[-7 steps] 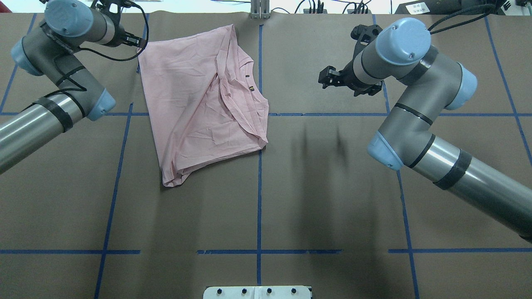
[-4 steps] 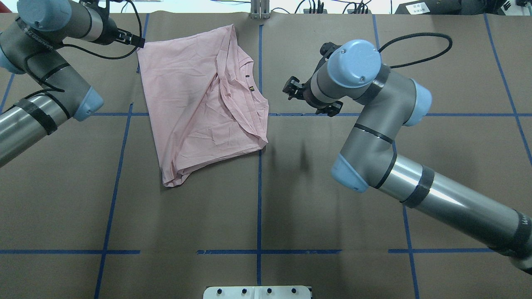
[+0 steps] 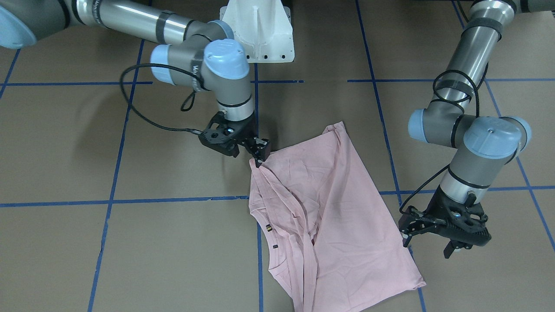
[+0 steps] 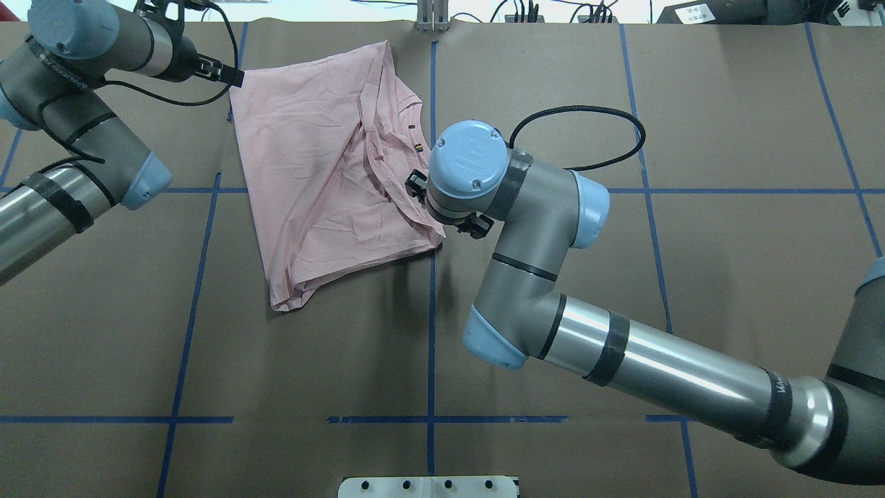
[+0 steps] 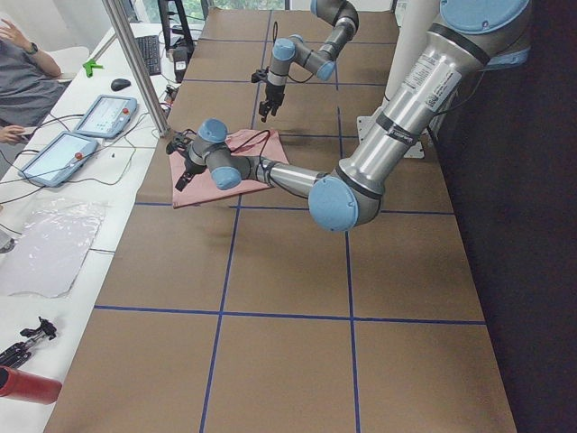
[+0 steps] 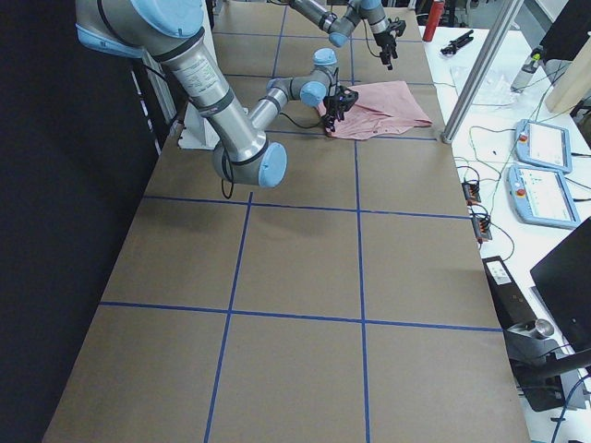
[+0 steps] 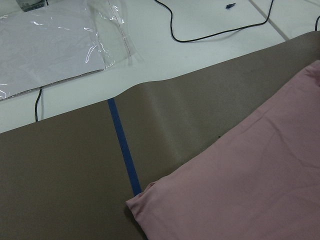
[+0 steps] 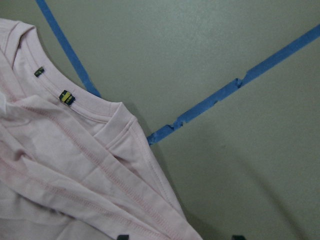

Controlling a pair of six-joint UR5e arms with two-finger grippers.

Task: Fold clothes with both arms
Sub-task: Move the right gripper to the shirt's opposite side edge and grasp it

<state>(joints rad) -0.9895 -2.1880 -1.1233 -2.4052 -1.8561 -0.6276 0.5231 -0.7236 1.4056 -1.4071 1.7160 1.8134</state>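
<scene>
Two hands stand at the shirt; neither grips it yet.

Front view: the right hand (image 3: 260, 157) has its tips down at a shirt (image 3: 347, 216) corner. The left hand (image 3: 427, 247), jaws apart and empty, hangs just beside the opposite edge, near its end corner. The shirt lies on the counter (image 3: 173, 260), already doubled over, with the collar (image 3: 263, 236) showing.

Overhead view: the right arm (image 4: 622, 353) hides most of its own hand, and the shirt corner lies directly beneath. The left hand points at its corner, just short of the cloth.

Left wrist view: a shirt corner lies just ahead and below. No fingers show.

Right wrist view: the fingertips (image 8: 123, 237) are spread, one over cloth and one over bare counter, straddling the edge beside the collar.

Judgement: the step in hand is the approach for a further fold. The next move calls for the right hand to descend and close on its corner.

Against the earlier frames: the right arm has swung in from well clear of the shirt. The left hand has risen a little and opened wider; the shirt is scarcely altered.
</scene>
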